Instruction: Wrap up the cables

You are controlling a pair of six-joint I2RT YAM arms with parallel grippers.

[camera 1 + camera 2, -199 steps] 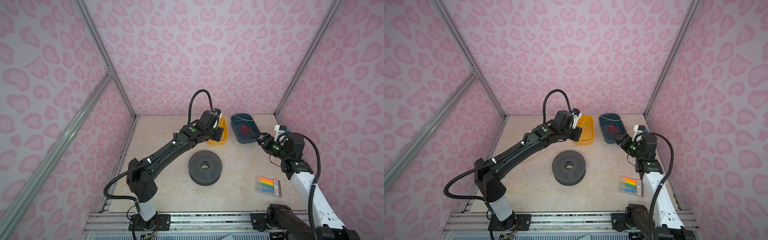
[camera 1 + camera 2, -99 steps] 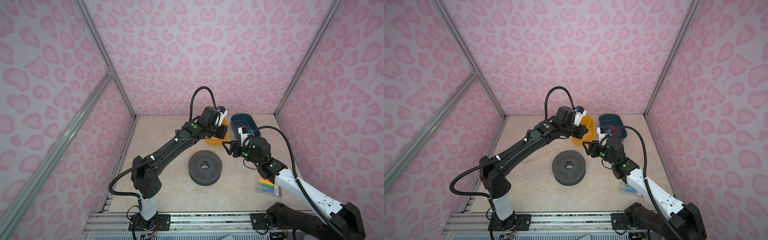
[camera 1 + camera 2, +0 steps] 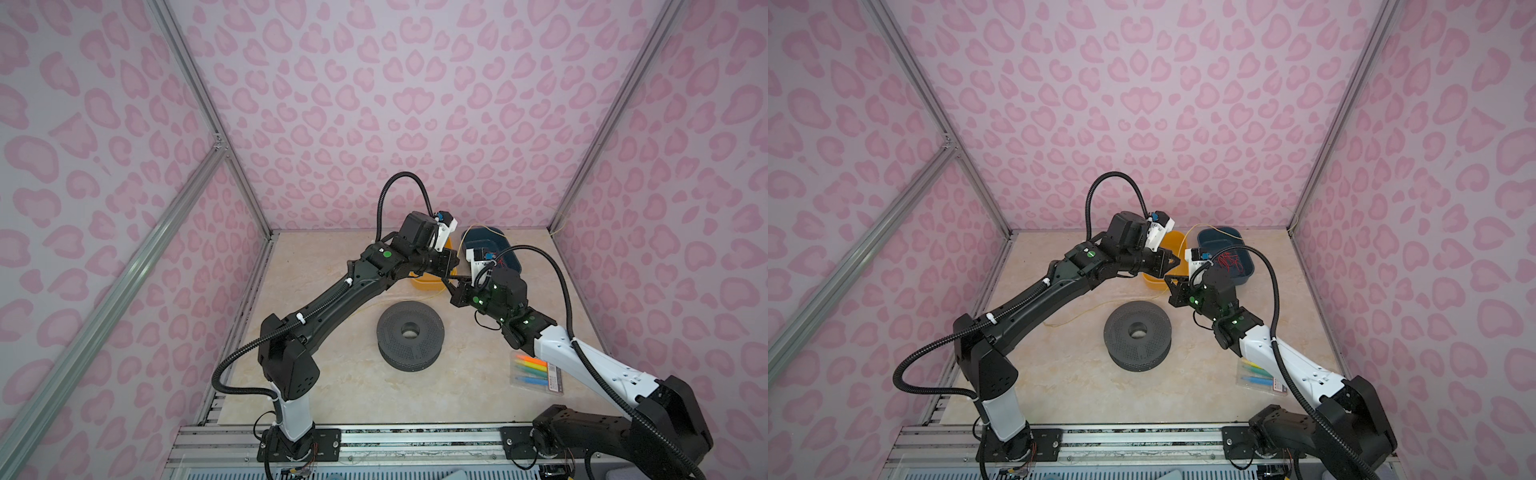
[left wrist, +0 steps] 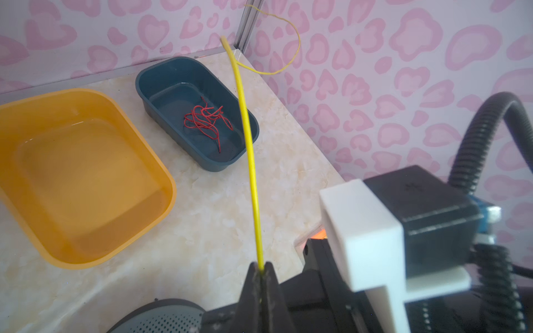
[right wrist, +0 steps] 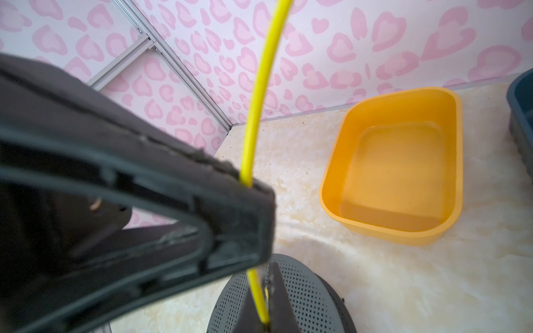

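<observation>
Top views: high at front, angled down, far, near-identical. Wrist cams: close behind left gripper (image 4: 261, 269) and right gripper (image 5: 266, 318), facing fwd; both share yellow wire (image 4: 250, 161) (image 5: 253, 115), orange tub (image 4: 86, 173) (image 5: 403, 173) beyond tips.

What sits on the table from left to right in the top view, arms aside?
Grey perforated spool → blue tray holding red wires → pack of coloured markers. The orange tub overlaps the spool's span, so it is left out.

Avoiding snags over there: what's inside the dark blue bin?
In the blue bin, only a tangle of red wires. The yellow wire crosses in front in the left wrist view, hiding a thin strip.
</observation>
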